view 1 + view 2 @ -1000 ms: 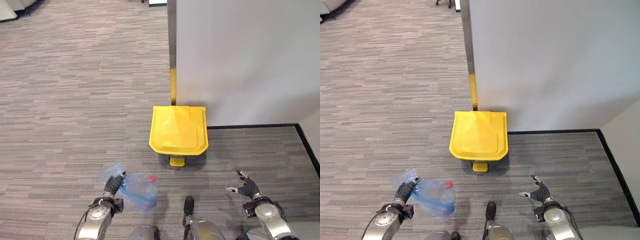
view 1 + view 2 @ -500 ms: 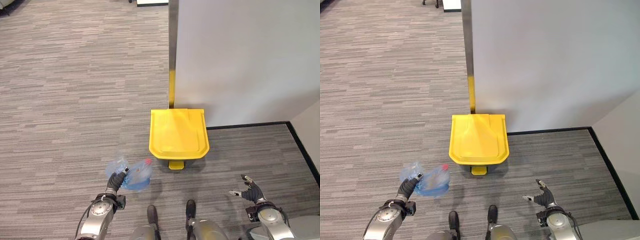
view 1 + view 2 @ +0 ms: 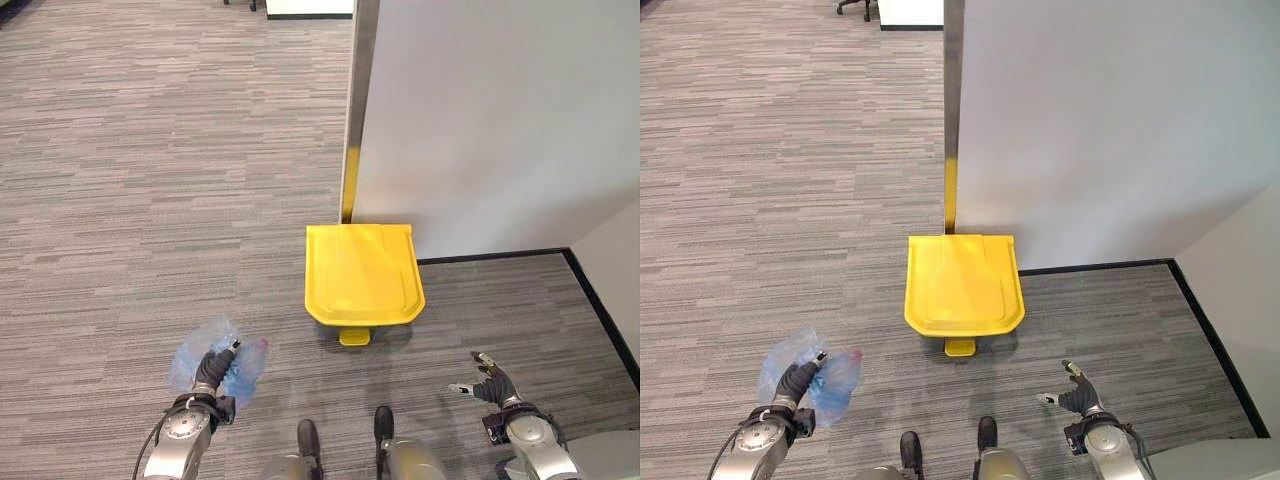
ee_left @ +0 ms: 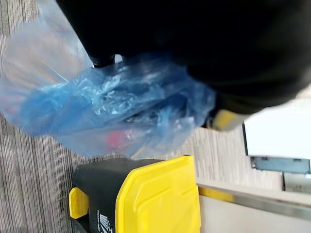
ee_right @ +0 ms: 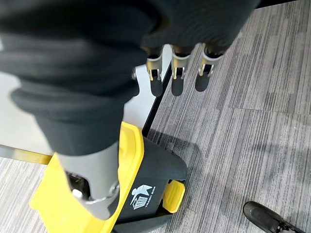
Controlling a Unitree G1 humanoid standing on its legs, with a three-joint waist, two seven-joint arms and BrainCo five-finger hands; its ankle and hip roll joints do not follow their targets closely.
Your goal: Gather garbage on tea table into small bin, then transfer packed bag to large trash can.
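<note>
- The left hand [image 3: 211, 368] is gripping a crumpled, see-through blue bag [image 3: 190, 352], its fingers curled around the gathered plastic; the bag is bulging out on both sides of the hand and hanging above the carpet [image 3: 120, 200].
- Something small and red [image 3: 853, 355] is showing through the plastic on the side of the bag facing the other hand; I cannot tell what it is.
- In the left wrist view, the bag [image 4: 107, 109] is billowing just past the hand's dark cover, with the red item [image 4: 116, 138] sitting low inside it.
- The right hand [image 3: 486, 382] is holding nothing, well apart from the left hand, with fingers spread and relaxed; its own wrist view is showing the dark-tipped fingers [image 5: 176, 85] extended straight over bare carpet.
- Ahead of both hands and roughly between them, a large trash can [image 3: 362, 272] with a yellow lid is standing with the lid closed, its yellow pedal [image 3: 354, 338] pointing back toward the hands. The can is sitting nearer to the bag than to the right hand, but the bag is not touching it.
- Just beyond the can, a pale wall [image 3: 500, 120] is rising, its corner edged by a metal post [image 3: 357, 100] with a yellow lower section.
</note>
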